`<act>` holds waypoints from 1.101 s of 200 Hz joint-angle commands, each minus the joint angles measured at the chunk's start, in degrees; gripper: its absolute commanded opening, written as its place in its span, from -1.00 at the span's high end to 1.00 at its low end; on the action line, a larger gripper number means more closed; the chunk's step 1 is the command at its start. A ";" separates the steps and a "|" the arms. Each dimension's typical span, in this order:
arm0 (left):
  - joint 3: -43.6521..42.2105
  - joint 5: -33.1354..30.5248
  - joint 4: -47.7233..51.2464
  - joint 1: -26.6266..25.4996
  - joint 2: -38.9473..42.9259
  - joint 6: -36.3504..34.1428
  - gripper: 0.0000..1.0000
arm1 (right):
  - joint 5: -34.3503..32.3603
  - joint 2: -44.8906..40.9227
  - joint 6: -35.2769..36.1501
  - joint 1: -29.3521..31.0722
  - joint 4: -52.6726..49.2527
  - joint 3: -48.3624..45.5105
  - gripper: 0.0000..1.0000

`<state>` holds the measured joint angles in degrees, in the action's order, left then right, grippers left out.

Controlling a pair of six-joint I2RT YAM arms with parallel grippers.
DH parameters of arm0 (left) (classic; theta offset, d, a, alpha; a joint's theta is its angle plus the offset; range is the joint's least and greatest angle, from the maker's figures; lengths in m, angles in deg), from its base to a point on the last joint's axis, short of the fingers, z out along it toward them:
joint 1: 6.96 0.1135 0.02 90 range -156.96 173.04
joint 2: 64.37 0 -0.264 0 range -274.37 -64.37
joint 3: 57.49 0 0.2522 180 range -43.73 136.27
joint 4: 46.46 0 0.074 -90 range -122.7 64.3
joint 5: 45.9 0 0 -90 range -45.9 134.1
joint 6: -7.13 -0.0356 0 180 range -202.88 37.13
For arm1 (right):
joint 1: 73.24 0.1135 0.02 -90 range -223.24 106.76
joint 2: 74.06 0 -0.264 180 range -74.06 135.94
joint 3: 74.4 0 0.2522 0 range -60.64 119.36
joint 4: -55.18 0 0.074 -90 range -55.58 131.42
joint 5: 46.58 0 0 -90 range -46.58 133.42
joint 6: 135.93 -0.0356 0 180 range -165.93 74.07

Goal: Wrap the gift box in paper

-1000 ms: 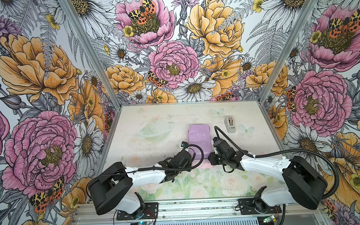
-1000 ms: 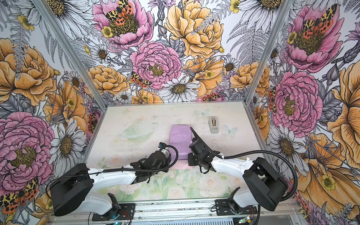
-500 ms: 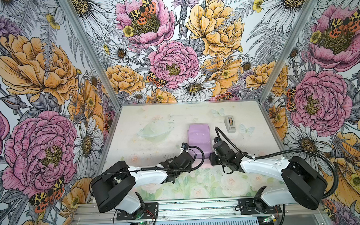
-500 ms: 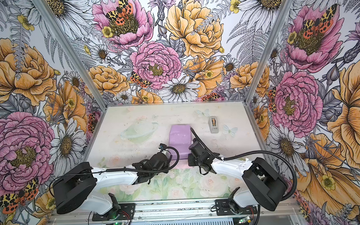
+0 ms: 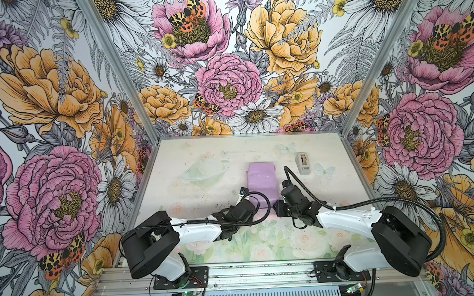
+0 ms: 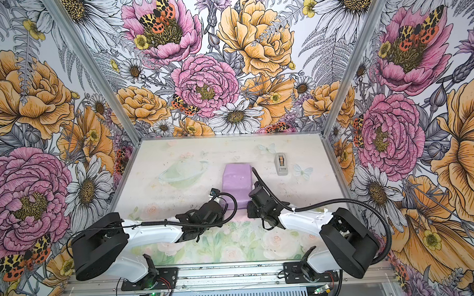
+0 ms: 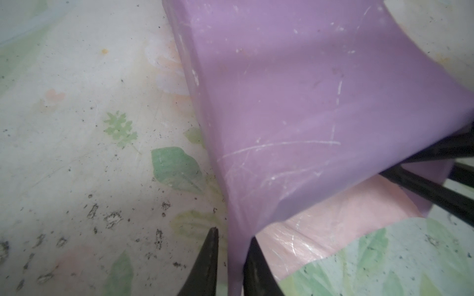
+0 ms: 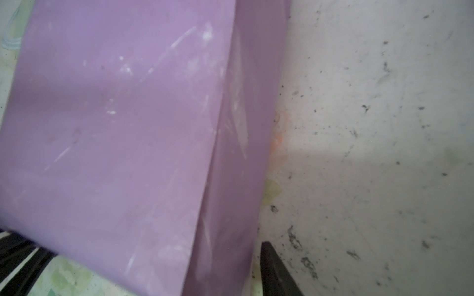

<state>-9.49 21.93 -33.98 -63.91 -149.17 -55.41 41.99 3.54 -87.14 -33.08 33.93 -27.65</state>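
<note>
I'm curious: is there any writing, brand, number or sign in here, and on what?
None can be read. The tape dispenser shows no legible label, the paper is plain, and any print on the circuit boards is too small to read.

Left gripper (image 7: 234, 258) nearly closed, right gripper (image 5: 276, 208) alongside, both held low.

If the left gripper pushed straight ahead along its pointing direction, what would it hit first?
Most likely the paper: the left gripper is still part open around its corner, and the lilac sheet rises directly ahead; depth unclear.
</note>
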 commanded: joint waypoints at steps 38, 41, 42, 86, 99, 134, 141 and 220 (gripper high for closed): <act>0.83 -1.76 0.74 -0.44 0.43 -0.13 0.69 | 8.11 -9.51 2.94 -3.36 -5.96 0.10 0.01; 0.83 -1.74 0.75 -0.44 0.34 -0.13 0.70 | 8.34 -9.22 3.04 -3.58 -6.11 0.40 0.01; 0.83 -1.73 0.75 -0.44 0.34 -0.13 0.70 | 8.36 -9.13 3.05 -3.63 -6.17 0.45 0.02; 1.33 -1.58 1.12 -0.54 -0.26 -0.29 0.71 | 8.82 -1.91 5.54 -3.95 -6.41 4.36 0.07; 1.52 -1.56 1.36 -0.63 -0.32 -0.40 0.71 | 7.72 -0.38 6.17 -3.95 -6.44 5.09 0.11; 2.14 -1.04 2.19 -0.75 0.87 -0.59 0.54 | 4.11 1.15 7.54 -3.94 -6.06 5.75 0.39; 2.19 -0.94 2.33 -0.71 1.29 -0.58 0.47 | 4.12 1.24 7.67 -3.87 -5.98 5.77 0.42; 2.70 1.87 0.04 -0.69 3.17 -1.45 0.05 | 4.73 1.73 7.21 -3.82 -3.88 4.65 0.52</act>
<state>-7.98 22.14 -31.97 -64.21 -146.32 -56.09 47.59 4.41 -80.34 -37.06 27.86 -23.40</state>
